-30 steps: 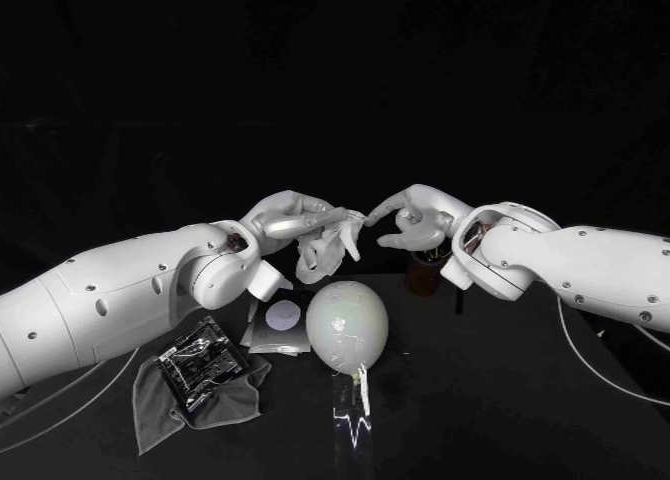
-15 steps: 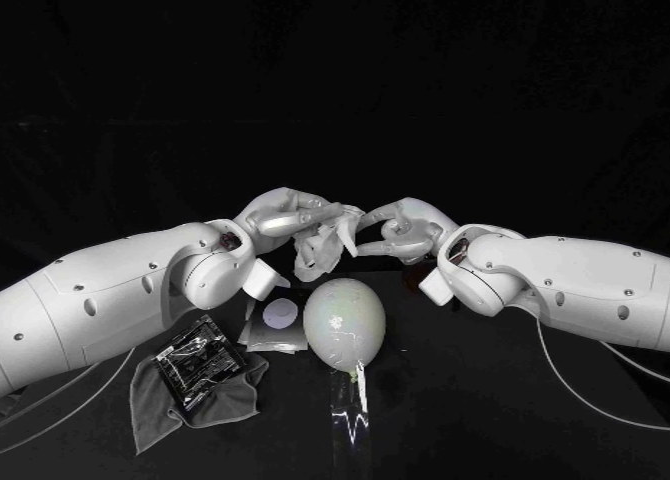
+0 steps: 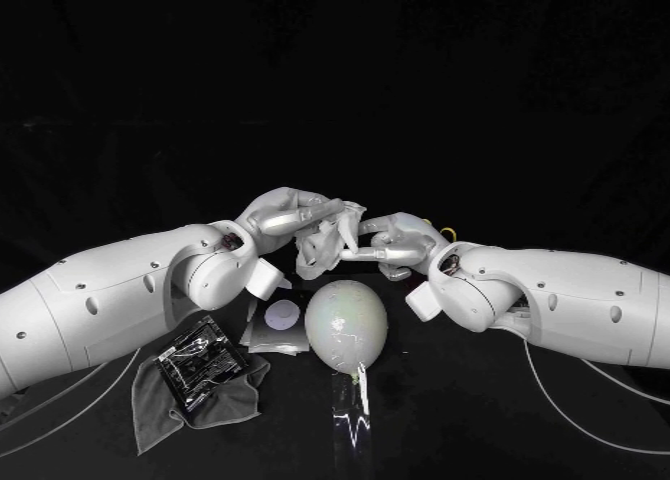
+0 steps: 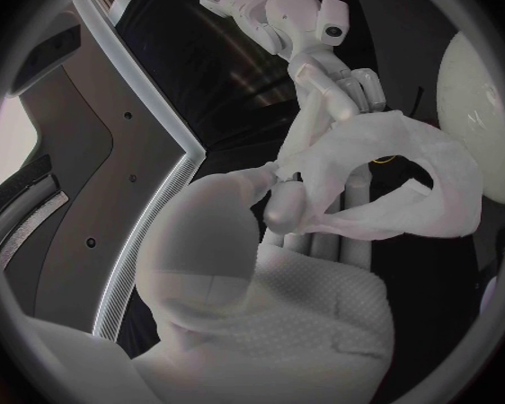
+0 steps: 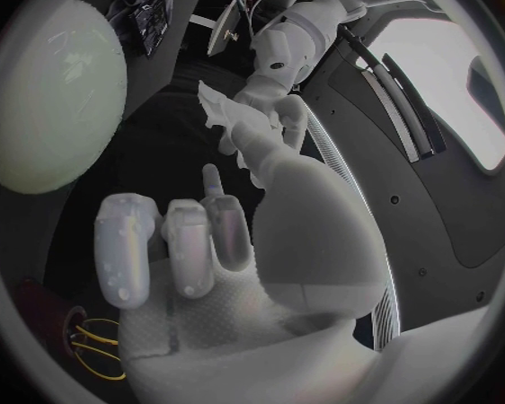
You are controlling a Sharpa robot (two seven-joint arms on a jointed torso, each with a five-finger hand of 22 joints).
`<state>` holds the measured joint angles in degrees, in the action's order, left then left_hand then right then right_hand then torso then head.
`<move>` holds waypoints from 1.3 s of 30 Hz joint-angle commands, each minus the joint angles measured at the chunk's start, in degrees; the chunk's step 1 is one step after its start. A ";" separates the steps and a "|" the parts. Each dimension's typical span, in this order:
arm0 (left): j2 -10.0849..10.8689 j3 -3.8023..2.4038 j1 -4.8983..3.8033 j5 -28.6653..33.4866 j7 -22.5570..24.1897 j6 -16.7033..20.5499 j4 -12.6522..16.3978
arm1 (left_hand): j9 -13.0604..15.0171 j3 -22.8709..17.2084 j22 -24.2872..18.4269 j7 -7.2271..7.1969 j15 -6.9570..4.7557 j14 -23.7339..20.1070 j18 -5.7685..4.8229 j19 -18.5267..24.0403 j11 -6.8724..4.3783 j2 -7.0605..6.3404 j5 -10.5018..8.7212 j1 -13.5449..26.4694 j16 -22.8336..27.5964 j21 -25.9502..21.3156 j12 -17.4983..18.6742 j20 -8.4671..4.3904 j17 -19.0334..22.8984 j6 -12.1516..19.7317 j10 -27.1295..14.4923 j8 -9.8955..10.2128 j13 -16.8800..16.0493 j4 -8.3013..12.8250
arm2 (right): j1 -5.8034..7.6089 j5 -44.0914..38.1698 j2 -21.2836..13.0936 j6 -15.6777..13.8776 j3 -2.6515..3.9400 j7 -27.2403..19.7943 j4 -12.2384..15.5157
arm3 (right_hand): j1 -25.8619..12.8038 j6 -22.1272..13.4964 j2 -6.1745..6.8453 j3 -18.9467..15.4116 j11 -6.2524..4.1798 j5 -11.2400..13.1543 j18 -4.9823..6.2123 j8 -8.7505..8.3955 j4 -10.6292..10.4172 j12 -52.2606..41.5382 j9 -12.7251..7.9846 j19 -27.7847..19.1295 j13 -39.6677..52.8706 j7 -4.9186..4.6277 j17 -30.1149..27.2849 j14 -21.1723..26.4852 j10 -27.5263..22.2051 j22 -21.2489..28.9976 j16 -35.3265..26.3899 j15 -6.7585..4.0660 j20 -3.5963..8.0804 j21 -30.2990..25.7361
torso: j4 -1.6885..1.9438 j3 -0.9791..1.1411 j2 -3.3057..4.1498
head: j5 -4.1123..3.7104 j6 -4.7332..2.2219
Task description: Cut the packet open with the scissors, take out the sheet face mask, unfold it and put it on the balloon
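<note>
Left hand (image 3: 295, 220) grips the crumpled mask (image 3: 324, 248) above the table (image 3: 494, 410), on the far-edge side of the balloon (image 3: 345, 325). Right hand (image 3: 396, 240) fingertips touch its edge; pinched or not, I can't tell. I want 2 firm pinches, then a slow pull apart.

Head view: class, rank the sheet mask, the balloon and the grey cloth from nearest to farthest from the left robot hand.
1. Sheet mask: held in the left robot hand, hanging from its fingers.
2. Balloon: lying mid-table, below the hand.
3. Grey cloth: at the table's front left.
</note>
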<state>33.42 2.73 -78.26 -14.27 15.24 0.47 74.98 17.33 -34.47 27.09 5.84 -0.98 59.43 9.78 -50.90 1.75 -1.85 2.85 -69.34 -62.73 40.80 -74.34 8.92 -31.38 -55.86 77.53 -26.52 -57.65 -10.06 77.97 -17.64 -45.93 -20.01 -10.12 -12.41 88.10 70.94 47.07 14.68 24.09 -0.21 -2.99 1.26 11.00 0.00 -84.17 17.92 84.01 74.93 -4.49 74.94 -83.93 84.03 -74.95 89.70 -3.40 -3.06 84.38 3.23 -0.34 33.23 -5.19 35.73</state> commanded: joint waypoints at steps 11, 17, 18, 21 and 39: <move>0.06 -0.08 -0.11 2.10 1.01 2.27 -0.10 | 0.04 -0.03 0.11 0.18 0.08 0.60 0.66 -0.56 0.01 0.48 -0.07 -0.31 -0.31 0.47 -0.37 0.02 -0.11 -0.06 0.43 0.24 -0.01 -0.35 | -0.30 10.34 -0.65 2.64 0.04 -4.16 2.34 | 1.97 3.42 -2.45 -2.72 0.05 0.22 0.06 1.40 -1.02 -0.64 0.81 2.73 12.45 -0.63 14.99 -6.04 2.98 -13.29 0.26 -0.03 0.18 0.32 | -0.07 0.00 0.03 | 0.41 -0.23; 0.02 -0.08 -0.11 2.16 0.86 2.55 -0.17 | 0.06 -0.06 0.11 0.17 0.07 0.64 0.67 -0.59 0.01 0.48 -0.07 -0.40 -0.33 0.50 -0.38 0.01 -0.11 -0.10 0.45 0.24 0.01 -0.30 | -0.39 11.52 -0.74 2.97 0.04 -4.56 3.05 | 2.77 4.68 -3.28 -3.17 0.27 0.22 0.08 1.84 -1.25 -0.72 0.97 2.66 12.48 -0.90 14.94 -6.02 3.00 -13.26 0.23 0.15 0.05 0.22 | -0.09 0.00 -0.01 | 0.44 -0.33; 0.00 -0.08 -0.11 2.16 0.83 2.57 -0.18 | 0.07 -0.09 0.12 0.15 0.06 0.67 0.67 -0.62 0.00 0.48 -0.07 -0.48 -0.34 0.52 -0.37 0.00 -0.11 -0.13 0.45 0.23 0.05 -0.25 | -0.40 11.71 -0.73 2.91 0.04 -4.68 3.13 | 2.97 5.01 -3.60 -3.17 0.31 0.22 0.08 1.95 -1.32 -0.82 1.00 2.65 12.52 -0.94 15.02 -6.05 3.05 -13.25 0.28 0.19 0.02 0.21 | -0.09 0.00 -0.01 | 0.44 -0.33; -0.06 -0.08 -0.11 2.16 0.70 2.57 -0.20 | 0.08 -0.10 0.12 0.14 0.06 0.69 0.67 -0.65 -0.01 0.47 -0.07 -0.56 -0.35 0.53 -0.37 -0.01 -0.11 -0.16 0.46 0.23 0.09 -0.21 | -0.43 12.79 -0.60 2.79 0.05 -4.91 3.25 | 3.78 7.22 -5.46 -2.68 0.71 0.21 0.03 2.88 -1.68 -1.20 1.30 2.78 12.71 -1.09 15.06 -6.07 3.28 -13.32 0.30 0.43 -0.13 0.41 | -0.07 0.02 0.00 | 0.44 -0.34; -0.33 -0.07 -0.12 2.05 0.12 2.54 -0.30 | 0.13 -0.17 0.12 0.07 0.04 0.69 0.66 -0.67 -0.06 0.40 -0.07 -0.82 -0.31 0.56 0.22 -0.03 -0.08 -0.30 0.00 0.19 1.34 -0.04 | -0.50 16.63 0.22 0.25 0.05 -5.80 3.50 | 7.33 13.90 -10.68 -1.16 0.43 0.21 -0.16 6.11 -1.44 -2.79 2.42 3.32 13.49 0.25 15.06 -6.07 4.19 -13.59 0.30 0.49 -0.50 1.26 | -0.10 -0.01 -0.01 | 0.30 -0.33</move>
<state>33.24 2.76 -78.26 -12.66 15.07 2.84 74.63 17.40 -34.46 27.19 5.83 -1.01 59.81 9.30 -51.30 1.76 -1.54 2.83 -69.65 -62.72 41.00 -74.33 8.92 -31.40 -55.85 77.51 -26.37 -56.30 -10.05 77.50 -2.12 -45.73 -19.13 -10.09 -17.00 91.48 78.09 60.47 4.37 22.83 0.64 -2.99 1.25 16.77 -1.62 -86.63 20.09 84.12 74.95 -4.43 74.93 -83.93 84.03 -74.95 89.71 -2.93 -3.25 85.37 3.16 -0.32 33.24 -4.85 35.40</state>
